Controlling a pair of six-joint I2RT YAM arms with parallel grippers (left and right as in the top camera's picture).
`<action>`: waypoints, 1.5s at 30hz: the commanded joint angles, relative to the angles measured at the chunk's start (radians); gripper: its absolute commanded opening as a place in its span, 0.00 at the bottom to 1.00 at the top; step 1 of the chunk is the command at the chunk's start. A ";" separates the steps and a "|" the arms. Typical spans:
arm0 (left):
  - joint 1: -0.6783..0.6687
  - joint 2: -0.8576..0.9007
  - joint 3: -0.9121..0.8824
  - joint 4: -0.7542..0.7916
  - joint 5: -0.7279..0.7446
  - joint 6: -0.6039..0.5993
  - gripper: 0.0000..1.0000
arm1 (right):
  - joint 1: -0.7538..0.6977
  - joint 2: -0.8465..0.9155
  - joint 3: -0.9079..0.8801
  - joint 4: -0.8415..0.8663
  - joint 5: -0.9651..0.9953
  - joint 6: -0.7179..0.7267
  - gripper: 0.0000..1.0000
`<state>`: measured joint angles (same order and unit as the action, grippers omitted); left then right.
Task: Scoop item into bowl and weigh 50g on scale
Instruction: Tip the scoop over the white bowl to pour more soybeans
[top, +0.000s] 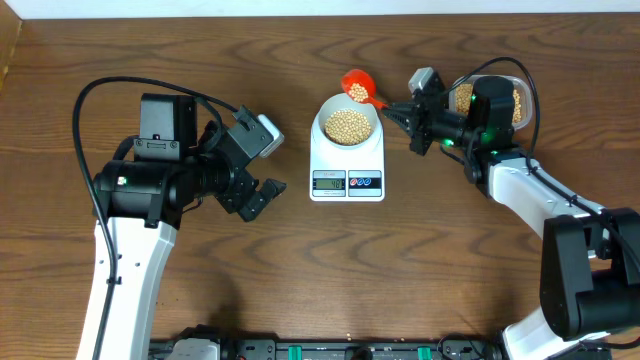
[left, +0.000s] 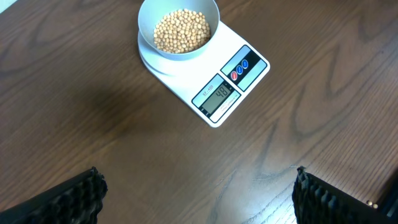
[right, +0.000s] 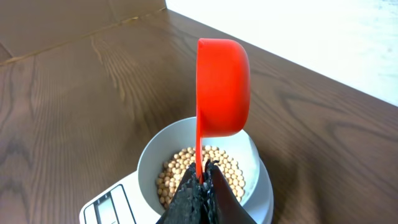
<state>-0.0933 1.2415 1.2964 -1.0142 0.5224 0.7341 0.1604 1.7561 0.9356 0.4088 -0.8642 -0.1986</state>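
Observation:
The white bowl (top: 347, 124) stands on the white scale (top: 347, 183) and holds a heap of tan-yellow beans (top: 347, 123). The bowl (left: 178, 29), beans (left: 181, 29) and scale (left: 233, 84) show in the left wrist view, the display lit. My right gripper (top: 396, 110) is shut on the handle of a red scoop (top: 358, 85), held just behind the bowl's far right rim. In the right wrist view the scoop (right: 222, 87) is tipped on its side above the bowl (right: 152, 158), its inside hidden. My left gripper (top: 262, 190) is open and empty, left of the scale.
A clear plastic tub (top: 488, 98) holding more beans sits at the far right, partly hidden behind my right arm. A white wall strip runs along the table's far edge (top: 320, 8).

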 joint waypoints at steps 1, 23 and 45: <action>0.004 -0.007 0.017 -0.003 0.016 0.010 0.98 | 0.014 -0.002 0.005 -0.008 -0.017 -0.027 0.01; 0.004 -0.007 0.017 -0.003 0.016 0.010 0.98 | 0.013 -0.002 0.005 -0.034 -0.017 -0.027 0.01; 0.004 -0.007 0.017 -0.002 0.016 0.010 0.98 | 0.013 -0.002 0.005 -0.008 -0.029 0.009 0.01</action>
<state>-0.0933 1.2415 1.2964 -1.0142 0.5224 0.7345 0.1642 1.7561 0.9356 0.3958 -0.8749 -0.2119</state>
